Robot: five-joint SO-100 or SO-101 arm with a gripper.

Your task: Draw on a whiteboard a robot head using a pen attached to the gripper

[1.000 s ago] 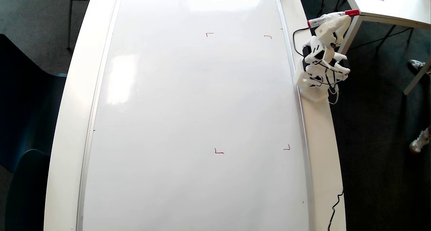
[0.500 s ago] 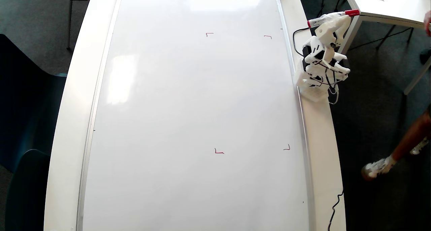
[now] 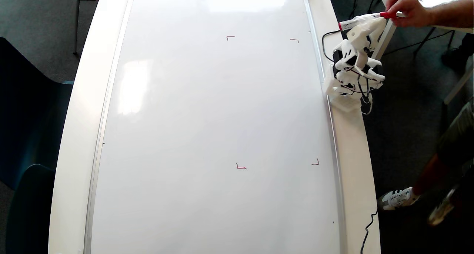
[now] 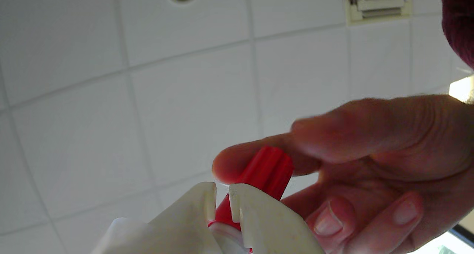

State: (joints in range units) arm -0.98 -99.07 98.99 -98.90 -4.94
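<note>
A large whiteboard point(image 3: 214, 109) lies flat on the white table, blank except for small red corner marks point(image 3: 240, 167). In the overhead view the white arm is folded at the board's right edge, off the board. My gripper point(image 3: 379, 21) is shut on a marker pen point(image 3: 355, 22) whose red cap point(image 3: 388, 14) points right. A person's hand point(image 3: 407, 9) pinches that cap. The wrist view faces the ceiling: the gripper point(image 4: 222, 200) has its white fingertips point(image 4: 255, 209) nearly together around the pen, and the person's fingers point(image 4: 333, 143) hold the red cap point(image 4: 268, 169).
The arm's base point(image 3: 346, 98) sits on the table's right rim point(image 3: 355, 154), with a cable point(image 3: 368, 228) hanging off lower down. The person's leg and shoe point(image 3: 398, 198) are at the right. Dark chairs point(image 3: 26, 135) stand at the left.
</note>
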